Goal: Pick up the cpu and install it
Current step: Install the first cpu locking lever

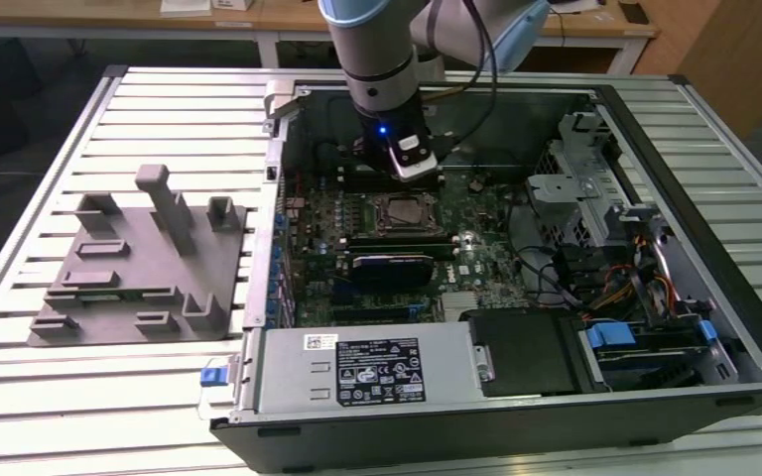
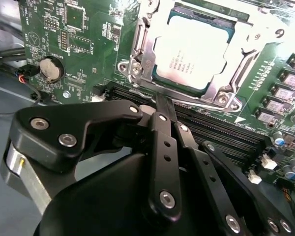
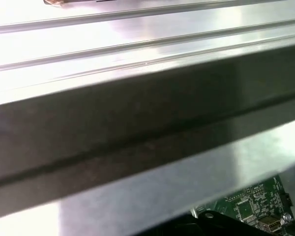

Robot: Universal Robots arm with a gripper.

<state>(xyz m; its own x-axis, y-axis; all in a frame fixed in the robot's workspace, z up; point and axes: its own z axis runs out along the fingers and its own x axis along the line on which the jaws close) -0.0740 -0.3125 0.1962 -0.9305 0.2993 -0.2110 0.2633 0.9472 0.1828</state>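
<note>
The cpu (image 2: 194, 49), a square chip with a silvery top plate, lies flat inside the metal-framed socket (image 2: 137, 54) on the green motherboard (image 2: 78, 34). In the second wrist view my gripper (image 2: 162, 103) hovers just off the socket's edge, over the dark memory slots (image 2: 221, 130). Its black fingers are pressed together with nothing between them. In the exterior view the gripper (image 1: 415, 167) hangs inside the open computer case, just behind the socket (image 1: 401, 211).
The case's walls (image 1: 698, 178) ring the motherboard, with drive bays and cables on the exterior view's right and the power supply (image 1: 368, 367) at the front. A grey fixture plate (image 1: 143, 268) with upright posts lies on the slatted table on the exterior view's left.
</note>
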